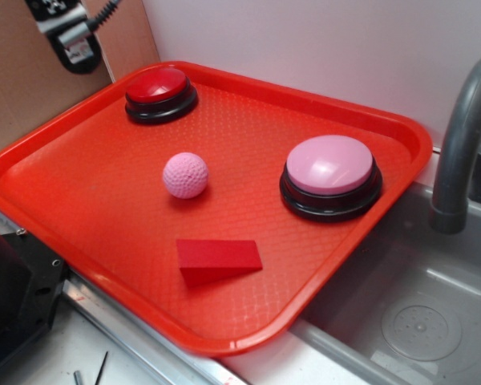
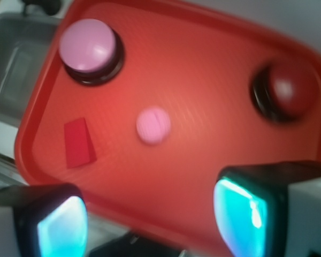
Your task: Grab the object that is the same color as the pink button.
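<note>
A small light-pink dimpled golf ball (image 1: 185, 175) lies near the middle of the red tray (image 1: 80, 160); it also shows in the wrist view (image 2: 153, 125). The pink button (image 1: 330, 164), a large pink dome on a black base, stands at the tray's right; it sits at the upper left of the wrist view (image 2: 89, 46). My gripper (image 2: 150, 222) is open and empty, high above the tray's edge, well apart from the ball. In the exterior view only part of the arm (image 1: 68, 32) shows at the top left.
A red-domed button (image 1: 160, 90) stands at the tray's far corner, also in the wrist view (image 2: 285, 92). A red wedge block (image 1: 217, 257) lies near the tray's front, also in the wrist view (image 2: 78, 142). A sink (image 1: 417, 321) and faucet (image 1: 465, 136) are at the right.
</note>
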You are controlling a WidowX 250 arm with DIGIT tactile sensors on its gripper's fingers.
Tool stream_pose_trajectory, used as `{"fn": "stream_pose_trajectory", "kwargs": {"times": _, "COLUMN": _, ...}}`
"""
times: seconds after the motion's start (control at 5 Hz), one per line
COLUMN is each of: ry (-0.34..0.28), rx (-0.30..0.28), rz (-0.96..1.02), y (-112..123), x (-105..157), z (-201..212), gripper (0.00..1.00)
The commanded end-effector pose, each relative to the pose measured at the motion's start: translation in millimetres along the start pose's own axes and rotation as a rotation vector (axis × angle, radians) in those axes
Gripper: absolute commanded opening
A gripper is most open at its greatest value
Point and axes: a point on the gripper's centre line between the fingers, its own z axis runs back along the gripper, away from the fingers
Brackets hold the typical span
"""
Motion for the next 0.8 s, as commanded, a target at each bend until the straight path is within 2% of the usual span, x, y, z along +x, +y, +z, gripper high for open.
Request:
{"fn": "stream_pose_trajectory", "kwargs": {"times": 0.0, "ry": 0.046, "rx": -0.005, "rz": -0.203, "y": 20.2, "x": 13.2, "z": -68.4, "gripper": 1.0}}
{"fn": "stream_pose_trajectory", "kwargs": {"times": 0.2, "ry": 0.111, "rx": 0.031, "rz": -0.22, "y": 8.4, "x": 21.5, "z": -101.6, "gripper": 1.0}}
{"fn": "stream_pose_trajectory", "kwargs": {"times": 0.4, "ry": 0.14, "rx": -0.01, "rz": -0.245, "y": -4.7, "x": 26.4, "z": -133.6, "gripper": 1.0}}
{"fn": "stream_pose_trajectory", "kwargs": {"times": 0.6, "ry": 0.15, "rx": 0.015, "rz": -0.249, "y": -12.4, "x": 28.1, "z": -139.7, "gripper": 1.0}}
